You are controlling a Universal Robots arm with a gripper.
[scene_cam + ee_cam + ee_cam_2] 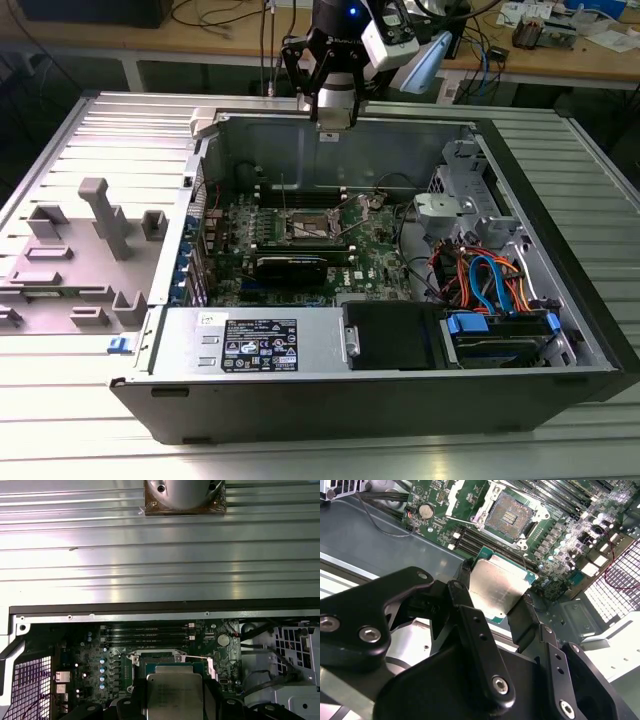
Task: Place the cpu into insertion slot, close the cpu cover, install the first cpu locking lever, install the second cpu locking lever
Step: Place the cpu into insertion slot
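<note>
My gripper [333,126] hangs over the back wall of the open computer case, well above the green motherboard [375,255]. It is shut on the cpu [497,582], a flat square chip with a silvery top, whose two opposite edges sit between the black fingers [466,575]. In the first wrist view the cpu [174,692] sits in the gripper [174,702] just in front of the insertion slot [162,661]. The insertion slot [512,515] lies bare with its dark centre showing. The cpu cover [465,502] stands swung open beside it. In the exterior view the insertion slot [305,228] is below and ahead of the gripper.
Long black memory slots [145,632] run beside the socket. A silvery power supply [255,345] and a drive bay with orange and blue cables [480,280] fill the case's near side. A grey plastic fixture [95,235] lies at the exterior view's left.
</note>
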